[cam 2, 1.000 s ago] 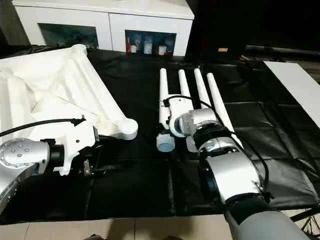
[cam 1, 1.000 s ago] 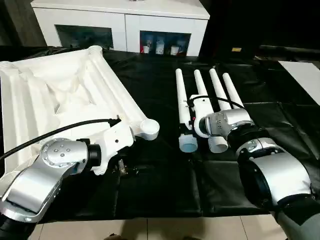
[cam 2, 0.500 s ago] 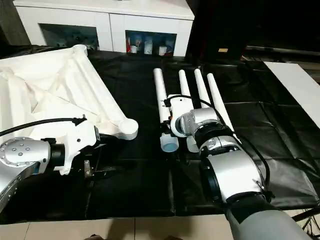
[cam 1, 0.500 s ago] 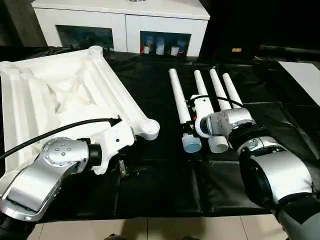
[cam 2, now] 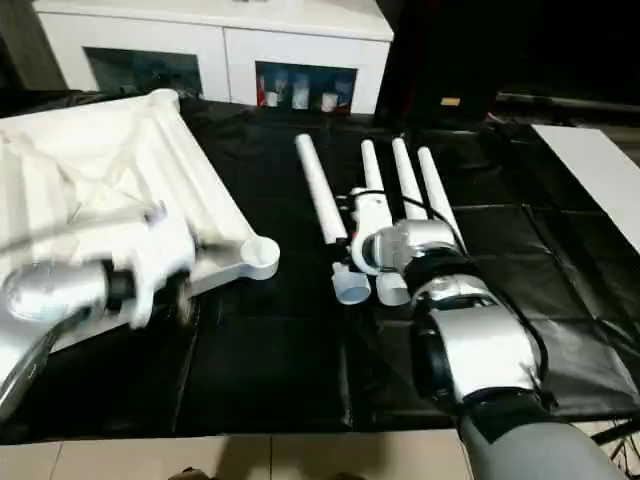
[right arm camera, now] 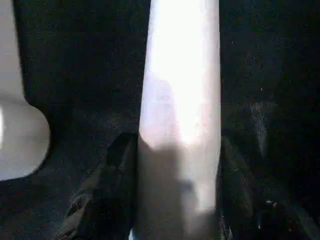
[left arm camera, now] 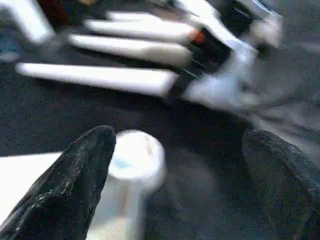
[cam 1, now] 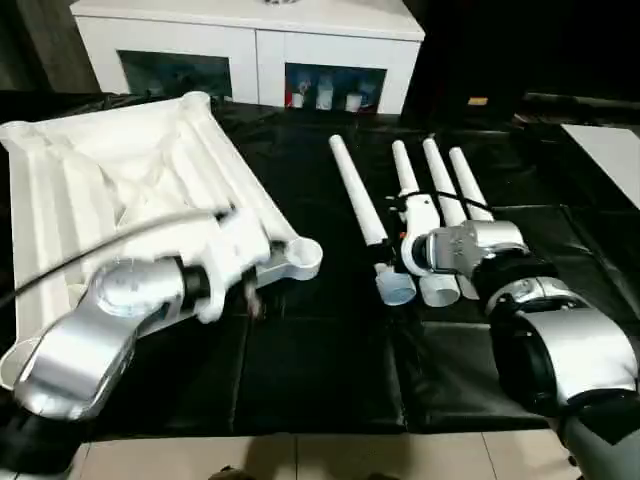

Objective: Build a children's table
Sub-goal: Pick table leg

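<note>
The white tabletop (cam 1: 120, 190) lies upside down on the left, ribbed underside up, its near corner socket (cam 1: 300, 258) toward the middle. Four white legs lie on the black cloth. My right gripper (right arm camera: 177, 200) is shut on the leftmost leg (cam 1: 358, 205) close to its wide end, one dark finger (right arm camera: 107, 190) on each side; this leg slants away from the other legs (cam 1: 437, 175). My left gripper (left arm camera: 180, 175) is open, its fingers (left arm camera: 80, 180) wide apart, just in front of the corner socket (left arm camera: 135, 155).
A white cabinet (cam 1: 250, 50) with glass doors stands behind the work area. A flat white board (cam 1: 605, 150) lies at the far right. Black cloth (cam 1: 320, 370) covers the surface between my arms and the front edge.
My left arm has lifted and moved toward the tabletop's near corner socket. The held leg's far end has swung left, away from the other legs, and its wide end has shifted slightly right.
</note>
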